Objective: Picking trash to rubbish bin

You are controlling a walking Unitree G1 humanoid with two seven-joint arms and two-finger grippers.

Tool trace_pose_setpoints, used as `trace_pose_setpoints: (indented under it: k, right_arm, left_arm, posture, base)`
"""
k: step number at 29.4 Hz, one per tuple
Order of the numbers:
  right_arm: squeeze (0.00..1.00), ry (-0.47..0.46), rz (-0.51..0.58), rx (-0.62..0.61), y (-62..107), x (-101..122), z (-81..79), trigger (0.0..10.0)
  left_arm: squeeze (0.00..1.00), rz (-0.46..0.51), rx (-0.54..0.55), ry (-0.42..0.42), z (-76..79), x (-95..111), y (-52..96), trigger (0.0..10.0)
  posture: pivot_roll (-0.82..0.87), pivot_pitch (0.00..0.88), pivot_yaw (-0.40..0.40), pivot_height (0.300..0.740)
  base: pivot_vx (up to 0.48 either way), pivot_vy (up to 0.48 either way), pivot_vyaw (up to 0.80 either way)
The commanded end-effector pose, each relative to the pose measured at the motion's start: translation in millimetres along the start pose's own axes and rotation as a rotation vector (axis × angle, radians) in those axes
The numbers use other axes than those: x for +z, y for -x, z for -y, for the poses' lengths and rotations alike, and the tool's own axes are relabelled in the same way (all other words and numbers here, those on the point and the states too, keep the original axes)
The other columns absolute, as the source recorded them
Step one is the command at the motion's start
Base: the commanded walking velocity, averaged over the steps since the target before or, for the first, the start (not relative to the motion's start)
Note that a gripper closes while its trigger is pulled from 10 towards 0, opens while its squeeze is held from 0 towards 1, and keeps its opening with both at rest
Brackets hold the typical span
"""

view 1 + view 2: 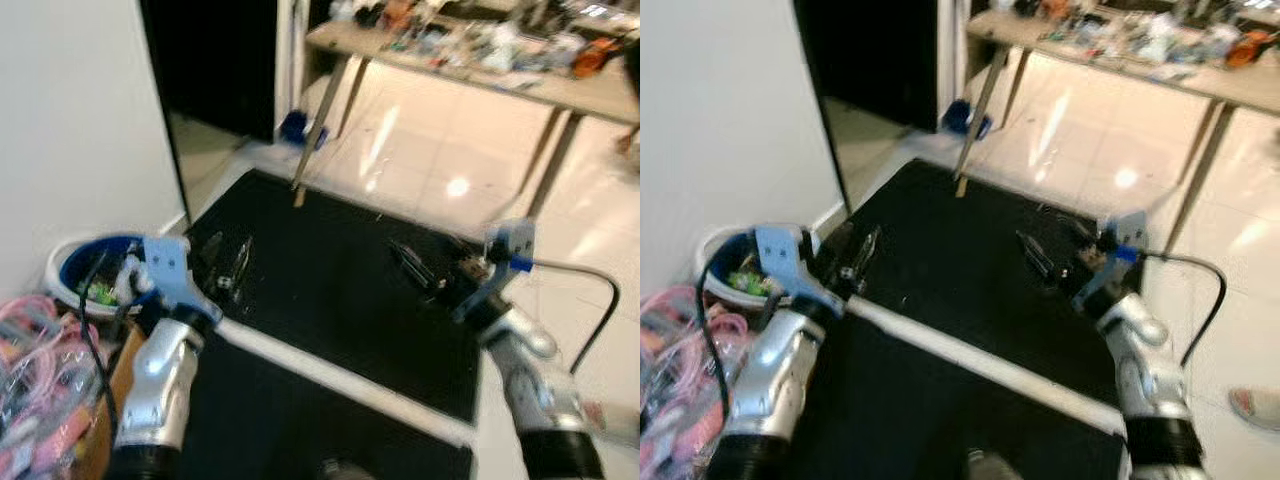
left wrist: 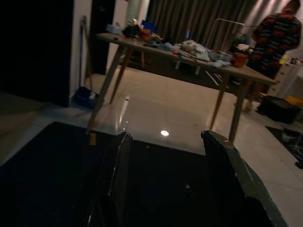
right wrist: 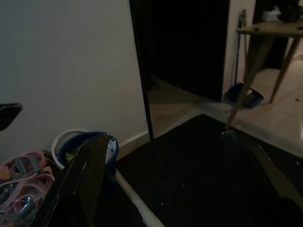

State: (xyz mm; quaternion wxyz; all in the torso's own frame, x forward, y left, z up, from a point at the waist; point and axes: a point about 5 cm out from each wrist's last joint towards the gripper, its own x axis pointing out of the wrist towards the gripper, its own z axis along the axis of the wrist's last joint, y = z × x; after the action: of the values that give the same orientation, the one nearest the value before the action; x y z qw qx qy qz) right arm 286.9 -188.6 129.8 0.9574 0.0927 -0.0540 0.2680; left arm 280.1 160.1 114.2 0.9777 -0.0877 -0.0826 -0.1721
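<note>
Two silver arms up front over a black mat [image 1: 330,290], both sets of fingers spread wide with nothing pinched.

Left gripper [image 1: 228,262] just past the mat's near-left corner, fingers aimed away toward the far bench [image 1: 560,85]; right gripper [image 1: 412,265] over the mat's right half, fingers angled left toward the wall. Rubbish bin [image 1: 75,270] down by the white wall at far left, just beside the left arm: round, white rim with blue liner, upright, mouth facing up, green and white bits inside. Pink tangle of cords [image 1: 35,370] heaped right next to it. Cluttered bench stands beyond, person [image 2: 277,35] behind it in the left wrist view.
</note>
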Motion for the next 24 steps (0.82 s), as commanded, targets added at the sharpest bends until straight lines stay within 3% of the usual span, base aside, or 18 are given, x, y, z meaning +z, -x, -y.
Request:
trace_pose_setpoints:
  k: [1, 24]
  right_arm:
    - [0.00, -0.006, -0.011, 0.015, -0.1, 0.1, -2.9, 10.0]
    - [0.00, -0.027, -0.038, 0.055, -3.6, -4.5, -11.0, 10.0]
  left_arm:
    - [0.00, -0.016, -0.020, -0.002, 3.6, -1.1, -1.0, 10.0]
    - [0.00, -0.028, -0.071, -0.019, 8.6, 6.5, -8.9, 10.0]
  posture:
    - [-0.04, 0.000, -0.055, 0.740]
    - [-0.04, 0.000, -0.043, 0.740]
  base:
    - [0.000, 0.000, -0.80]
    - [0.000, 0.000, -0.80]
